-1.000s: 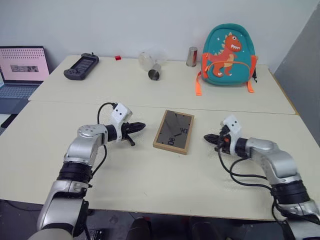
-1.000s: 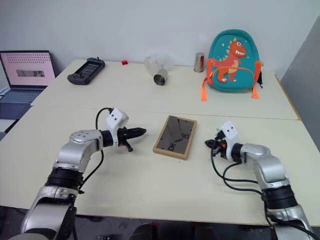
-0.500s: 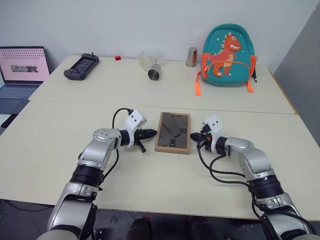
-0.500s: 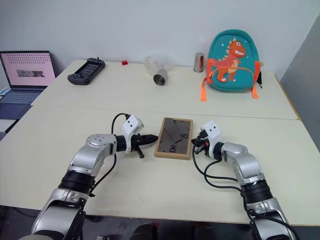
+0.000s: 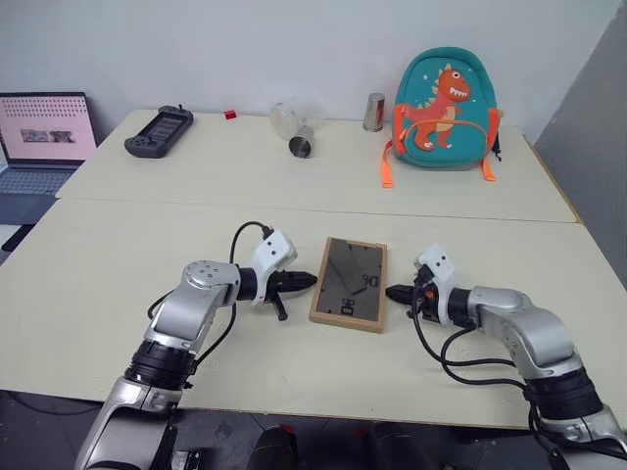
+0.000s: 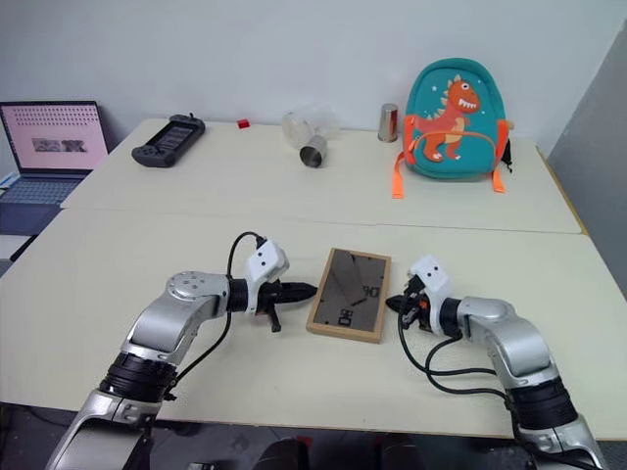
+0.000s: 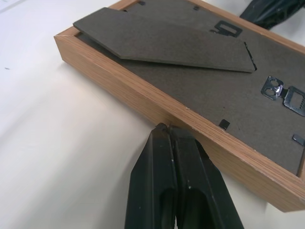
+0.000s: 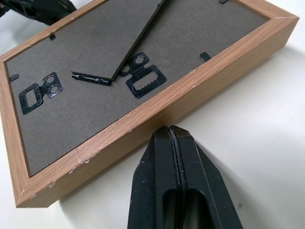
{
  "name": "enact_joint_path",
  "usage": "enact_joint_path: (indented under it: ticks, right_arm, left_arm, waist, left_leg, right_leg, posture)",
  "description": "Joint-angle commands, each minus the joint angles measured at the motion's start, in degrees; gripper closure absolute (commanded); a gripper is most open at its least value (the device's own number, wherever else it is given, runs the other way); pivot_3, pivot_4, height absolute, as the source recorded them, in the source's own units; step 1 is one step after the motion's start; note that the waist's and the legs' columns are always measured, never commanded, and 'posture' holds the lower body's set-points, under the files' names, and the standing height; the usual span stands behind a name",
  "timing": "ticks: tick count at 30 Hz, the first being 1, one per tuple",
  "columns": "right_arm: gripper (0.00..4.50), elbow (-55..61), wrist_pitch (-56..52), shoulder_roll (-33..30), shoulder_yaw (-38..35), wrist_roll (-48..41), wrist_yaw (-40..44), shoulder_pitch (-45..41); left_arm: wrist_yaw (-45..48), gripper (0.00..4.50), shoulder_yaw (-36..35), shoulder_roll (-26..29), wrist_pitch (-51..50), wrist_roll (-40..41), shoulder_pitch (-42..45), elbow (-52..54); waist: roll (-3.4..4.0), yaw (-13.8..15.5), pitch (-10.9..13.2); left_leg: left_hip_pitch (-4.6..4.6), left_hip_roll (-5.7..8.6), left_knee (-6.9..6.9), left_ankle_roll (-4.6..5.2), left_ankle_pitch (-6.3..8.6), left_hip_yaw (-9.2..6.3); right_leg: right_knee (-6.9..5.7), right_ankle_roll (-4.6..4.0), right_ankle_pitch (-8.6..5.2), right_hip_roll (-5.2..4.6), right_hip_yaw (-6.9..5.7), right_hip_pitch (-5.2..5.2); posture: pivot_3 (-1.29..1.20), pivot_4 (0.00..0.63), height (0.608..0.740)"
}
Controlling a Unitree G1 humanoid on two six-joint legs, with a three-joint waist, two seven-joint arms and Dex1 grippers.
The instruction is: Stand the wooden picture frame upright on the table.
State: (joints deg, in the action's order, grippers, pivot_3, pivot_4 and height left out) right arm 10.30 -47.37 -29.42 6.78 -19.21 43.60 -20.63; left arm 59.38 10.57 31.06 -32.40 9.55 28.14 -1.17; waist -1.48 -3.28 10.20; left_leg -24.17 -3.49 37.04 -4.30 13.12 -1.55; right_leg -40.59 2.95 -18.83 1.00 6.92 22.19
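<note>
The wooden picture frame (image 5: 350, 283) lies flat, face down, on the near half of the table (image 5: 294, 352). Its dark grey back and folded stand (image 7: 167, 45) face up. My left gripper (image 5: 309, 281) is shut, its tip touching the frame's left wooden edge (image 7: 164, 125). My right gripper (image 5: 392, 292) is shut too, its tip against the frame's right wooden edge (image 8: 169, 128). Nothing is held between the fingers (image 7: 171, 176) of either gripper. The frame sits squeezed between the two tips.
On the far half of the table stand a teal dinosaur backpack (image 5: 443, 101), a metal cup (image 5: 375, 112), a lying clear bottle (image 5: 294, 125) and a black game controller (image 5: 159, 130). A laptop (image 5: 39, 137) sits off the table's far left.
Both grippers and the frame between them have slid nearer to me. The frame has turned slightly.
</note>
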Motion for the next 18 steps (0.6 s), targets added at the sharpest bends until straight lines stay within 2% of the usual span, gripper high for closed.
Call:
enact_joint_path:
  ticks: [1,7,10,12,14,18]
  right_arm:
    - [4.50,3.74,1.29,-0.19,0.03,-1.90,1.53,-0.87]
    - [4.50,-1.00,5.13,-5.40,-2.37,1.01,2.09,-1.67]
    - [4.50,-2.57,6.45,-7.52,-3.22,0.90,2.98,-1.65]
    - [4.50,-3.49,7.16,-8.33,-3.53,0.79,3.49,-1.67]
    - [4.50,-4.00,7.33,-8.41,-3.98,0.52,3.48,-1.51]
    - [4.50,-4.57,8.49,-8.35,-3.80,0.77,3.35,-0.28]
  left_arm:
    - [3.09,4.49,2.93,0.91,-0.42,1.72,-0.43,5.91]
    - [5.53,4.49,-1.72,7.46,1.40,2.02,1.52,2.25]
    - [9.16,4.01,-4.37,10.93,-1.67,5.59,2.45,-0.69]
    - [12.08,3.60,-5.78,12.98,-7.47,9.57,2.60,-0.39]
    - [13.54,3.15,-7.84,14.32,-17.50,15.31,2.82,0.50]
    - [11.13,2.20,-10.78,14.44,-39.63,24.80,2.11,2.04]
  waist:
    - [0.00,0.03,0.00]
    - [-0.02,-0.01,0.02]
    - [-0.02,0.02,0.02]
    - [-0.02,-0.12,0.02]
    - [-0.02,-0.15,0.02]
    - [-0.04,-0.14,0.04]
  left_leg:
    - [0.01,0.01,-0.01,0.00,0.00,0.01]
    - [0.03,0.00,-0.01,0.00,0.00,0.01]
    - [0.03,0.00,-0.01,0.01,0.00,0.01]
    - [0.03,-0.01,-0.02,0.01,0.00,0.01]
    - [0.03,-0.01,-0.05,0.01,0.01,0.04]
    - [0.00,-0.01,-0.05,0.02,0.01,0.02]
  right_leg:
    - [0.00,0.00,0.00,0.00,0.01,0.00]
    - [0.01,0.00,-0.01,0.00,0.00,-0.01]
    - [0.03,0.00,-0.01,0.00,-0.01,-0.01]
    - [0.04,-0.01,-0.01,0.01,-0.01,-0.01]
    - [0.08,-0.02,-0.02,0.01,0.01,0.00]
    - [0.08,-0.02,-0.04,0.01,-0.02,0.00]
  posture:
    - [0.00,0.150,0.740]
    - [0.00,0.150,0.740]
    - [0.00,0.150,0.740]
    - [0.00,0.150,0.740]
    - [0.00,0.150,0.740]
    - [0.00,0.150,0.740]
